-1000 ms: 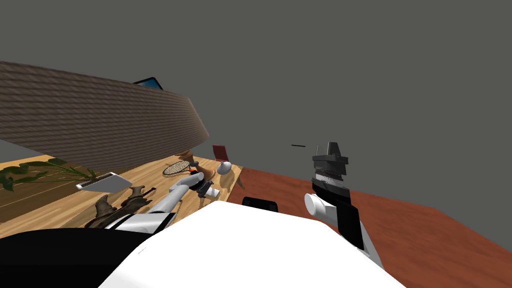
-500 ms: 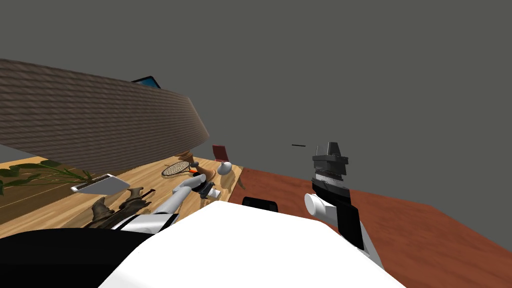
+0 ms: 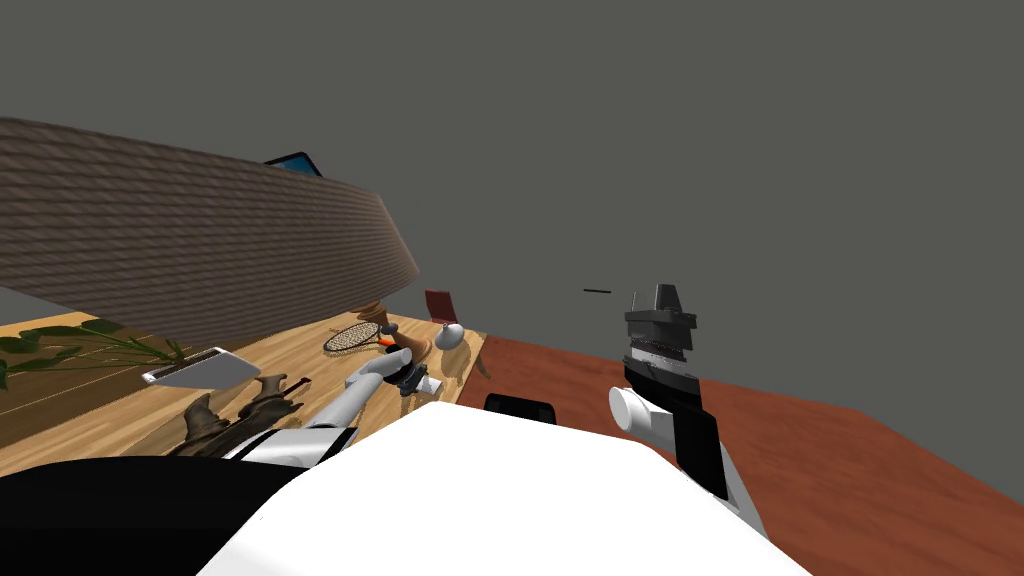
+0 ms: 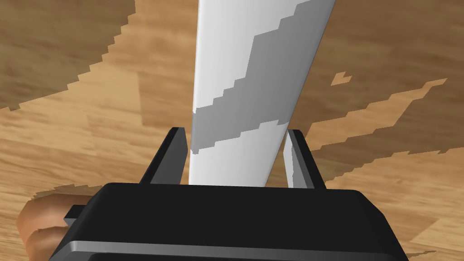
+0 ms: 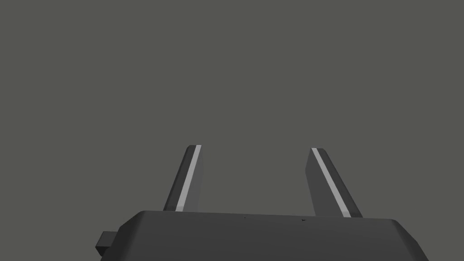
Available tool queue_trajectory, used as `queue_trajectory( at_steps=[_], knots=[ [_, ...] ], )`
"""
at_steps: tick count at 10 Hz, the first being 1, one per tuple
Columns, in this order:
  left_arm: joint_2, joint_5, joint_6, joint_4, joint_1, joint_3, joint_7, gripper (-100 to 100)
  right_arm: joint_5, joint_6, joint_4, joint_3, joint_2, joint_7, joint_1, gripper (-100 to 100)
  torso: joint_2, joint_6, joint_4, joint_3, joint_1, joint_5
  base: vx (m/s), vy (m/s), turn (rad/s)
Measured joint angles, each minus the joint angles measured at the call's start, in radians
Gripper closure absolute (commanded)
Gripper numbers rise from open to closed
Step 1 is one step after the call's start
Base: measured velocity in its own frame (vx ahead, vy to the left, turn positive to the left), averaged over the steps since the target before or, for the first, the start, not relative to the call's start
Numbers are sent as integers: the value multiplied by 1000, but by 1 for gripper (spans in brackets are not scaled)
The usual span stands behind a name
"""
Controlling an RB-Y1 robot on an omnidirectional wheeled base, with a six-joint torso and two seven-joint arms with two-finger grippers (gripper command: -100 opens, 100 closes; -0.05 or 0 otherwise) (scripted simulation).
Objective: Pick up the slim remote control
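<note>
Here, in the head view, the left gripper [image 3: 409, 379] is seen low over the wooden table [image 3: 290, 345], at the slim white remote [image 3: 428, 385]. In the left wrist view, the remote lies between the open fingers, its long axis running straight away from the gripper body. In the right wrist view, the right gripper [image 5: 256, 147] is seen with its fingers spread wide, nothing between them.
</note>
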Motion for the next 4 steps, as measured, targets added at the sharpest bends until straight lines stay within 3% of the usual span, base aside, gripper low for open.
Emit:
queue_trajectory(
  at_steps=[1,3,4],
  knots=[
    [0,0,0,0,0,0,0,100,0,0,0,0,0,0,0,0,0,0,0,0,0,0,9,-39,40],
    [28,19,26,-8,-3,9,-11,100,0,0,0,0,0,0,0,0,0,0,0,0,-4,-1,8,-44,35],
    [30,19,30,-9,-4,9,-11,0,0,0,0,0,0,0,0,0,0,0,0,0,-3,-1,0,-5,-1]
  ],
)
